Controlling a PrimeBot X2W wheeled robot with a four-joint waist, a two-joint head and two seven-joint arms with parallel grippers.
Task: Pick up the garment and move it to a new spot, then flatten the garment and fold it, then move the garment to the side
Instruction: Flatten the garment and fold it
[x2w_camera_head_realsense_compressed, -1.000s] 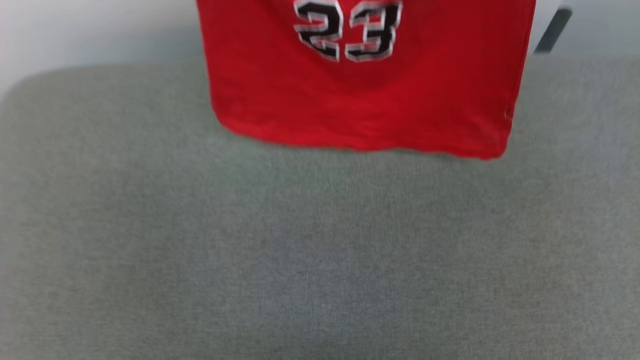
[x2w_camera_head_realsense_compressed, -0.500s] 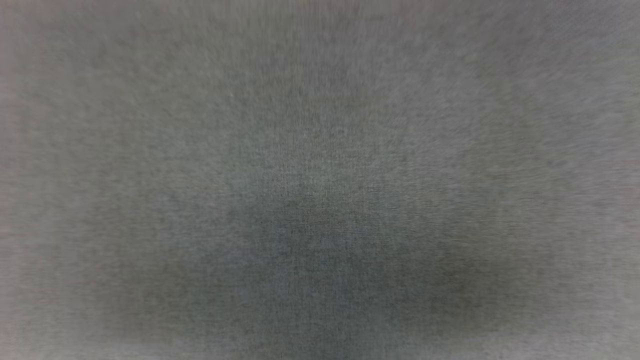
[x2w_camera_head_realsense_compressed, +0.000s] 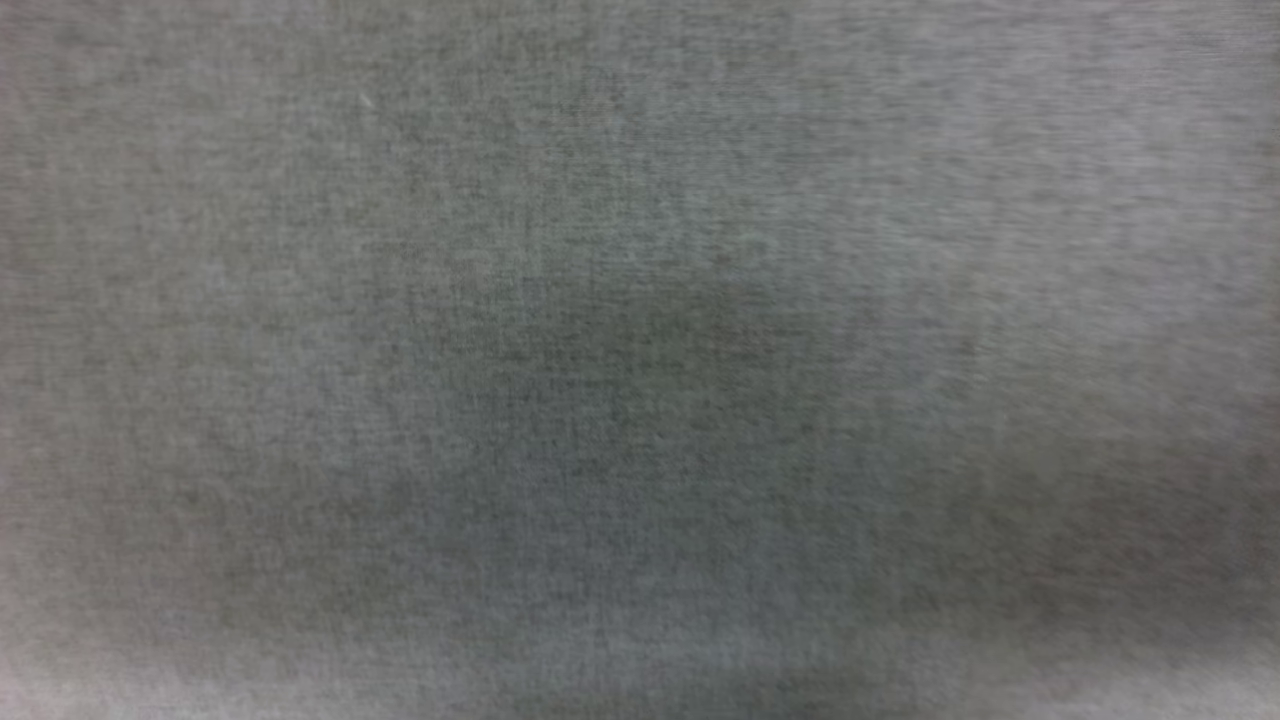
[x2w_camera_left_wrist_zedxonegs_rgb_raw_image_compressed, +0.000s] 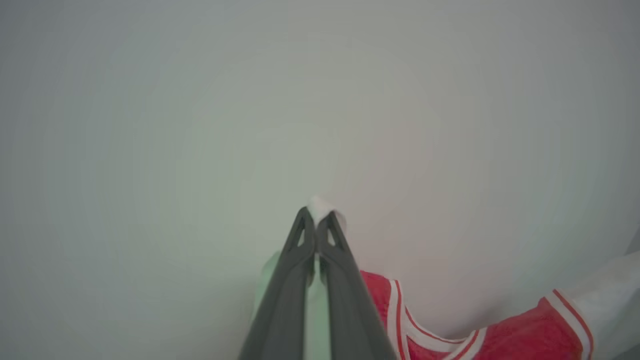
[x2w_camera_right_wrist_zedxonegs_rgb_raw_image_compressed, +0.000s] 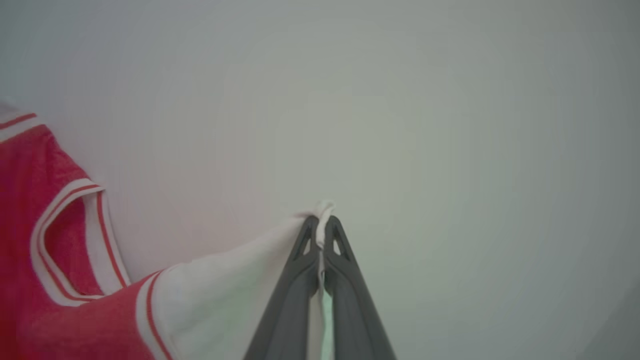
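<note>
Grey cloth surface (x2w_camera_head_realsense_compressed: 300, 300): matt, heathered, with a fine woven grain, softly blurred. The garment (x2w_camera_left_wrist_zedxonegs_rgb_raw_image_compressed: 500, 340) is soft matt cloth. Its red body has a faint mesh-like texture, its white sleeves look smoother, and its striped trim lies flat. The fingers of the left hand (x2w_camera_left_wrist_zedxonegs_rgb_raw_image_compressed: 315, 220) and right hand (x2w_camera_right_wrist_zedxonegs_rgb_raw_image_compressed: 321, 225) look like smooth, dark, matt plastic. Behind them is a pale backdrop (x2w_camera_right_wrist_zedxonegs_rgb_raw_image_compressed: 450, 100), smooth and without sheen.

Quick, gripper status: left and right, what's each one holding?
Left gripper: closed, pinching white cloth of the garment.
Right gripper: closed, pinching the garment by its white sleeve.
</note>
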